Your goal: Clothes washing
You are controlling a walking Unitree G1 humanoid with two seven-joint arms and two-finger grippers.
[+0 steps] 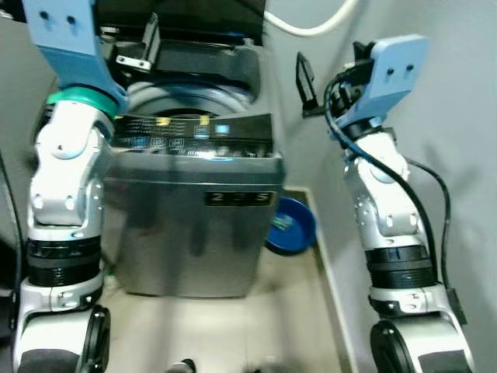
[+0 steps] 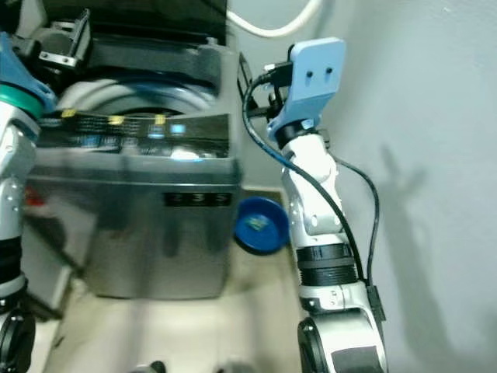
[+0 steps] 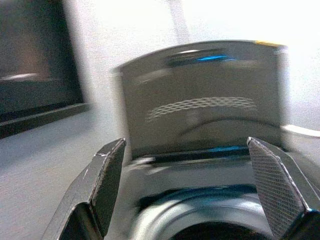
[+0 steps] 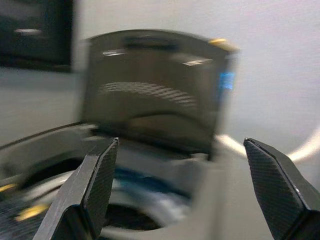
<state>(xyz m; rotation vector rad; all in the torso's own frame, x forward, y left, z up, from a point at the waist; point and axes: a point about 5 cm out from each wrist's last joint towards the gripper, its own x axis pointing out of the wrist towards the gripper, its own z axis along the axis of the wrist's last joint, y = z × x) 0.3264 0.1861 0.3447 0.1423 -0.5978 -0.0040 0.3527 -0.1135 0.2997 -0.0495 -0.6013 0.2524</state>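
Observation:
A grey top-loading washing machine [image 1: 194,225] stands in front of me with its lid [image 3: 200,100] raised at the back and its drum opening [image 1: 186,101] uncovered. The control panel [image 1: 194,128] along the front edge is lit. My left gripper [image 1: 136,50] hovers over the machine's back left corner, open and holding nothing. Off the machine's upper right side, beside the wall, my right gripper [image 1: 305,85] is open with nothing between its fingers. In both wrist views the fingertips [image 3: 107,185] [image 4: 97,190] frame the raised lid and the drum rim. No clothes are visible.
A blue basin [image 1: 293,225] sits on the beige floor [image 1: 256,326] at the machine's right. A white hose [image 1: 311,27] runs across the wall behind. The grey wall [image 1: 458,116] stands close on the right.

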